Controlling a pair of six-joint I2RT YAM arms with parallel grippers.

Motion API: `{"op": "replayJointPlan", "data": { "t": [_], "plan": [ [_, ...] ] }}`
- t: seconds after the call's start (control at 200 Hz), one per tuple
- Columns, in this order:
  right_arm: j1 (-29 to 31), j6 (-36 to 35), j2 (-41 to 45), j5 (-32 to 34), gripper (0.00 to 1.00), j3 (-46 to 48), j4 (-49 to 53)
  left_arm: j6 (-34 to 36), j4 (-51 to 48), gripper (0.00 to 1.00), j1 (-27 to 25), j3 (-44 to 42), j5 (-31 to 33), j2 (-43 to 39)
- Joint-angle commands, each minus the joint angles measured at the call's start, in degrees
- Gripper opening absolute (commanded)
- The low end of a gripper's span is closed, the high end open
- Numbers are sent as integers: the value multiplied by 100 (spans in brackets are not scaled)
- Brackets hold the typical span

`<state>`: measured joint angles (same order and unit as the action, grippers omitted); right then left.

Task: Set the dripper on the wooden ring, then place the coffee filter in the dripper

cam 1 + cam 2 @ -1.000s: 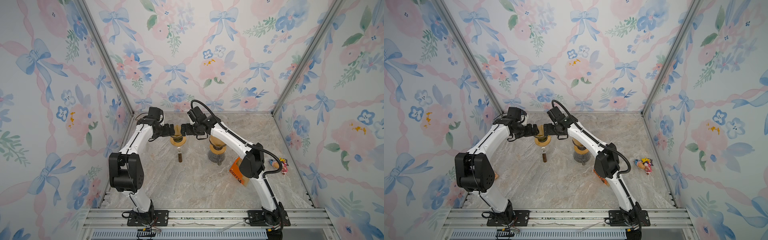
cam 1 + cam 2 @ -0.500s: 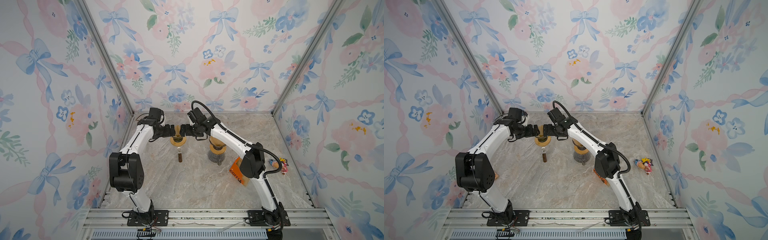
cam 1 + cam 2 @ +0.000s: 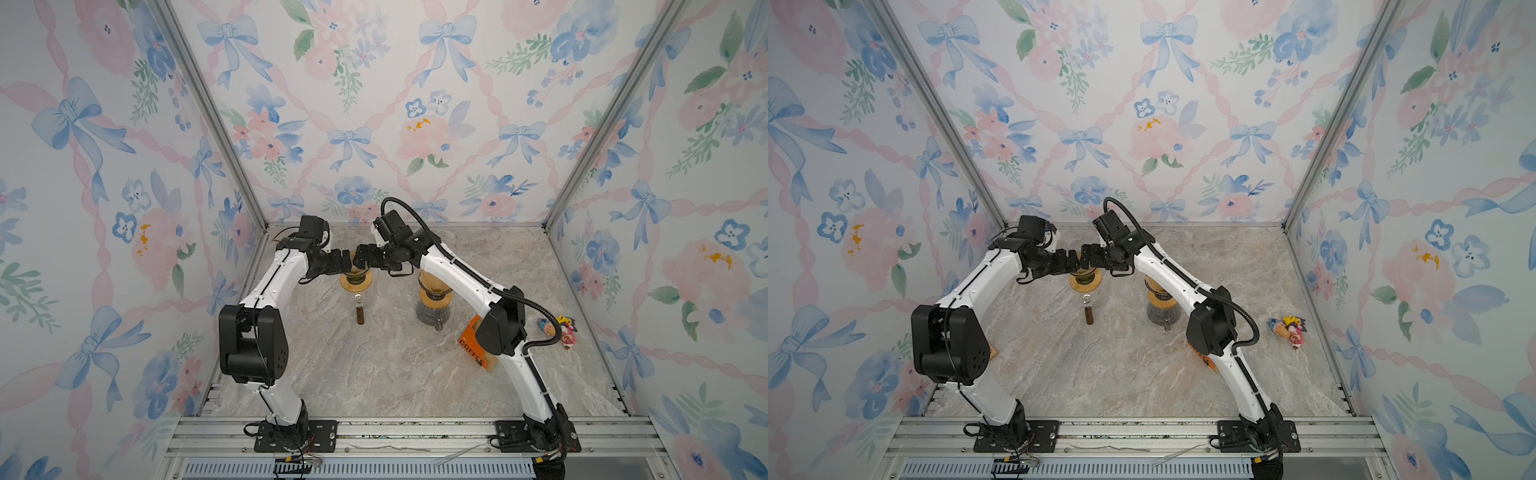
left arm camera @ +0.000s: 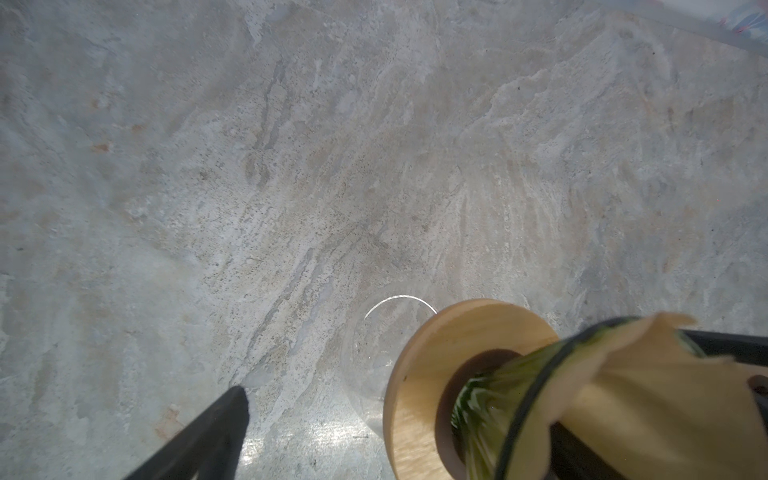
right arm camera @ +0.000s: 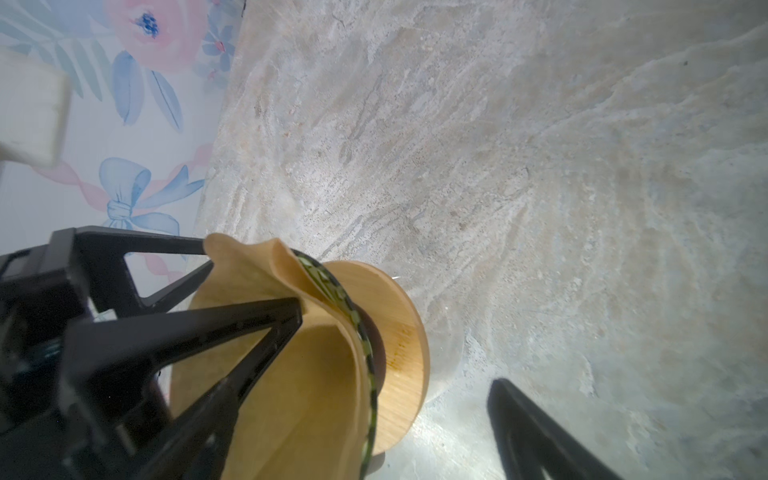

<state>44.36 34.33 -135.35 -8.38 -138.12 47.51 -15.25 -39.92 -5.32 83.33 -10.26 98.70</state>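
Brown paper filter [image 5: 291,395] is sitting in the green glass dripper [image 3: 356,281], at the back of the marble table [image 3: 395,374], a bit left of centre. Its top edge is crumpled and folded, standing above the rim. My left gripper [image 3: 345,261] and right gripper [image 3: 360,257] are both spread wide, nose to nose right over the dripper, pinching nothing. In the right wrist view, a left fingertip [image 5: 286,311] is at the paper's fold; can't tell if it touches. Carafe [image 3: 430,309] stands near on the right.
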Motion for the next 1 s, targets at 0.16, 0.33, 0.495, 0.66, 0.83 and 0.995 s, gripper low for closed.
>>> {"op": "replayJointPlan", "data": {
  "t": [0.16,0.33,0.495,0.66,0.83,0.995],
  "plan": [
    [-24,-84,-166,329,96,-165,644,30,20,97,-22,-115,116,-123],
    [-63,-24,-87,412,96,-130,587,30,23,97,-11,-122,105,-121],
    [-119,89,196,95,96,270,-84,36,33,97,-13,-116,5,-133],
    [-198,109,247,166,96,328,-224,39,80,97,-21,-133,-65,-174],
    [-263,83,176,379,96,270,33,39,81,97,-21,-147,-55,-197],
    [-262,22,156,593,96,263,178,39,80,97,-17,-156,-20,-194]
  ]
}}
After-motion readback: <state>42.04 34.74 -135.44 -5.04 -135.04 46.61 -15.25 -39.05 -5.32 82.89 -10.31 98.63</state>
